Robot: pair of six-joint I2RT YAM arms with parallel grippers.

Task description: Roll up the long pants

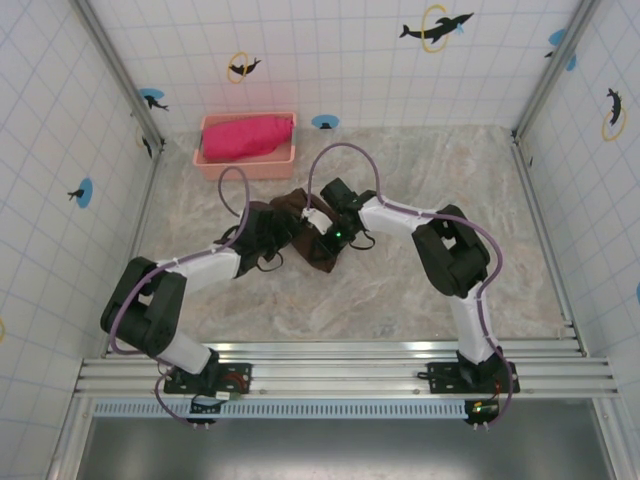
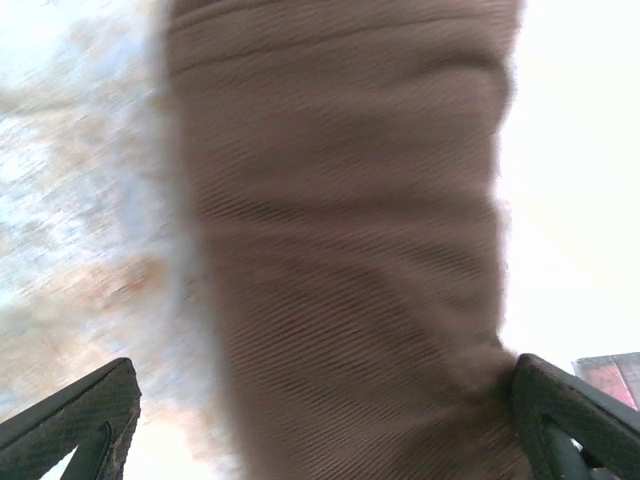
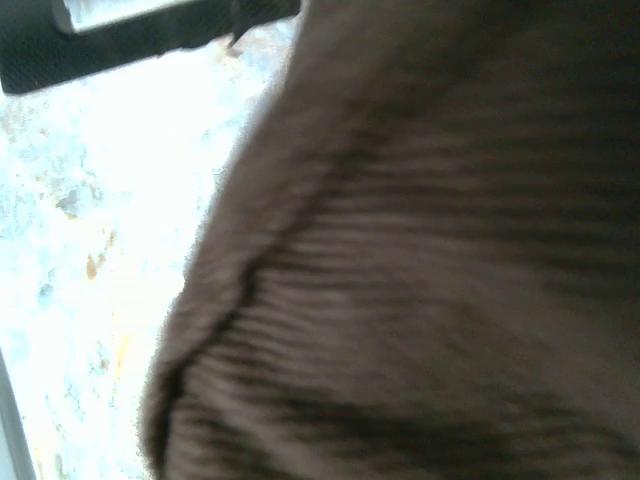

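Long pants point(image 2: 350, 250) run lengthwise between the left gripper point(image 2: 322, 400)'s wide-spread jaws; the right gripper point(image 1: 320, 228) sits opposite, its grip unreadable

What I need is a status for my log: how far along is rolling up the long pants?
Done: the long pants are gathered into a compact bundle, not spread flat. In hand: the open left tool straddles the cloth; the right tool is against it, grip unclear. Remaining: a tight, finished roll cannot be confirmed.

One pair of long pants point(image 1: 318, 257), one pink cloth point(image 1: 245, 135), one pink bin point(image 1: 245, 166), two robot arms point(image 1: 200, 268) point(image 1: 455, 250).
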